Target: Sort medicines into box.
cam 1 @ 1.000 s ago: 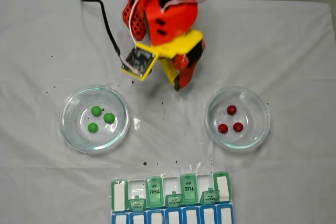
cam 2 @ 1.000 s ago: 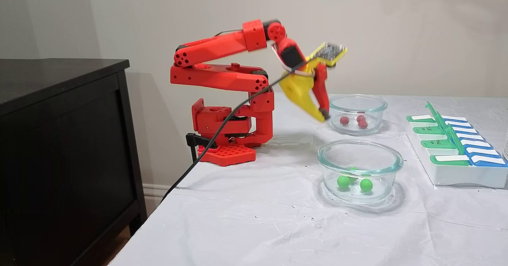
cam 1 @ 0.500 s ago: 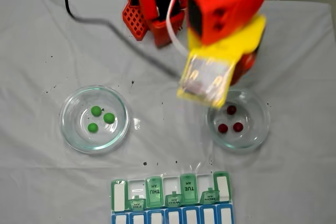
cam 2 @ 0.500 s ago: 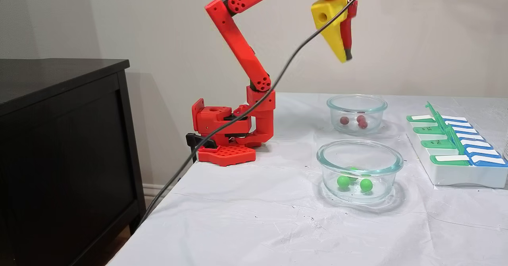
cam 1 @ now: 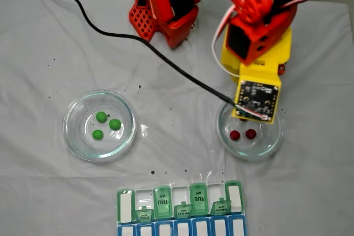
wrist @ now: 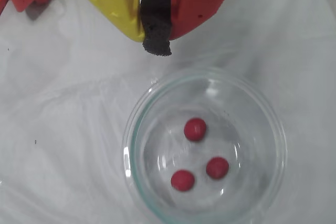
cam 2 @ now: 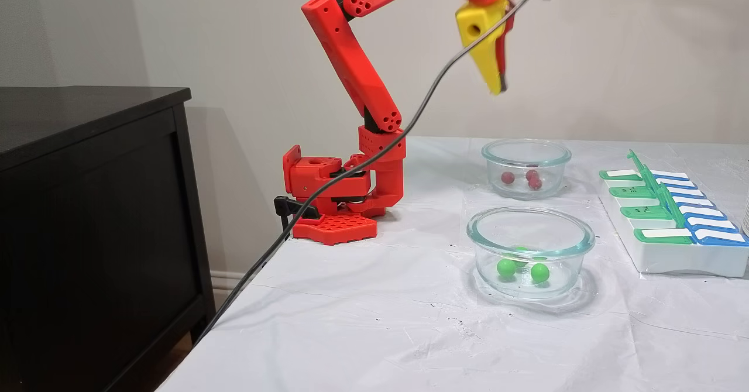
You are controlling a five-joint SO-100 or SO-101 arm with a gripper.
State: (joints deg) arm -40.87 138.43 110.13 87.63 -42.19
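Red medicines [wrist: 195, 129] in glass dish [wrist: 273, 124] | fingers [wrist: 156, 39] pressed together, empty, high above

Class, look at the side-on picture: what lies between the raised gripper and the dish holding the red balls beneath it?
Nothing. In a fixed view, the shut gripper hangs high above the glass dish of red balls, with only open air and the bare wall behind between them.

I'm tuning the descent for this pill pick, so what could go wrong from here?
1. The gripper hangs shut high above the glass dish, its tip over the rim, not the three red balls; a straight drop may strike glass.
2. The balls lie close together, so the fingers may nudge the neighbours.
3. The black cable hangs from the wrist and might snag.
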